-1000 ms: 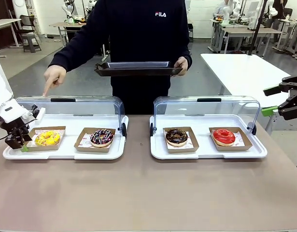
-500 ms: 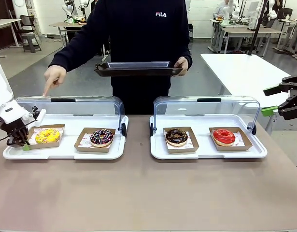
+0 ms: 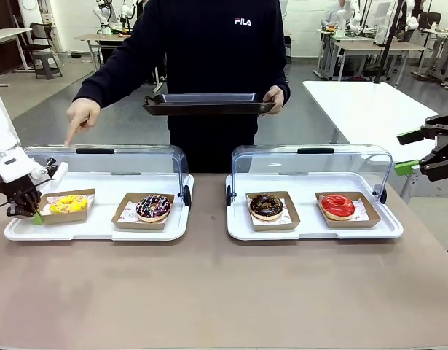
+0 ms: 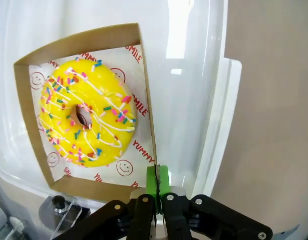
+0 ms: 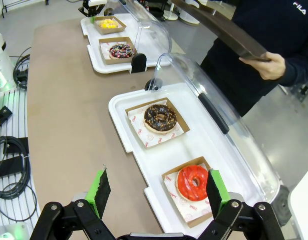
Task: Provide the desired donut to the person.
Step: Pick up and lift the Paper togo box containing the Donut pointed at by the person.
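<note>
Left claw (image 4: 158, 175) is clamped on the rim of the cardboard tray (image 4: 88, 40), so the yellow donut (image 4: 108, 127) pointed out by the person (image 3: 209, 51) can be lifted untouched. Right claw (image 5: 159, 192) is spread wide, unused.

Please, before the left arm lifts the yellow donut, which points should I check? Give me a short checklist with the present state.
1. Left gripper shut on the rim of the cardboard tray: ok.
2. Yellow donut lies flat in that tray: ok.
3. Person's hand points down toward this donut: ok.
4. Clear lid raised, way upward looks free: ok.
5. Dark tray held out by the person: ok.
6. Grip firm enough for lifting: cannot tell.
</note>
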